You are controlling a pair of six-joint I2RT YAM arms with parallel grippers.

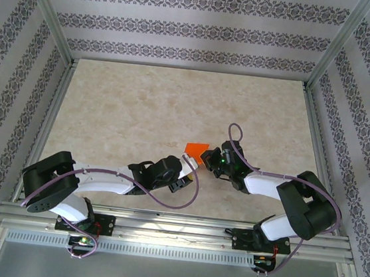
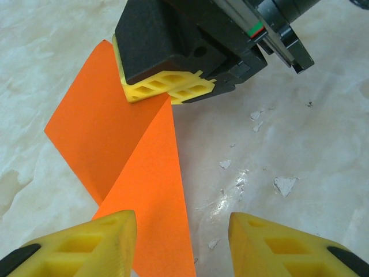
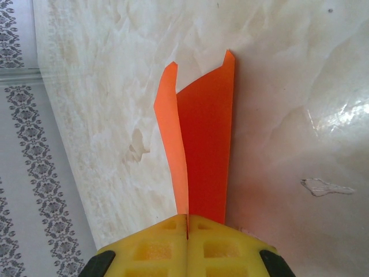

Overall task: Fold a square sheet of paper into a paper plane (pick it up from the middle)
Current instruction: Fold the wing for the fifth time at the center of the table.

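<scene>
The bright orange square sheet of paper (image 1: 195, 150) is folded along a centre crease, its two flaps spread like the wings of a paper plane. My right gripper (image 3: 187, 231) is shut on the crease, and the paper (image 3: 203, 144) sticks out ahead of it, edge-on above the table. In the left wrist view the right gripper's yellow fingers (image 2: 167, 88) pinch the far end of the paper (image 2: 121, 144). My left gripper (image 2: 183, 242) stands open at the paper's near end, one flap lying by its left finger (image 2: 86, 245). From above, the left gripper (image 1: 186, 165) and the right gripper (image 1: 205, 157) meet at the paper.
The marble-patterned tabletop (image 1: 175, 104) has small white scuffs (image 2: 283, 184) near the paper. Patterned walls and metal frame rails (image 1: 52, 130) close in the workspace on three sides. Both arms' cables loop close to the near edge.
</scene>
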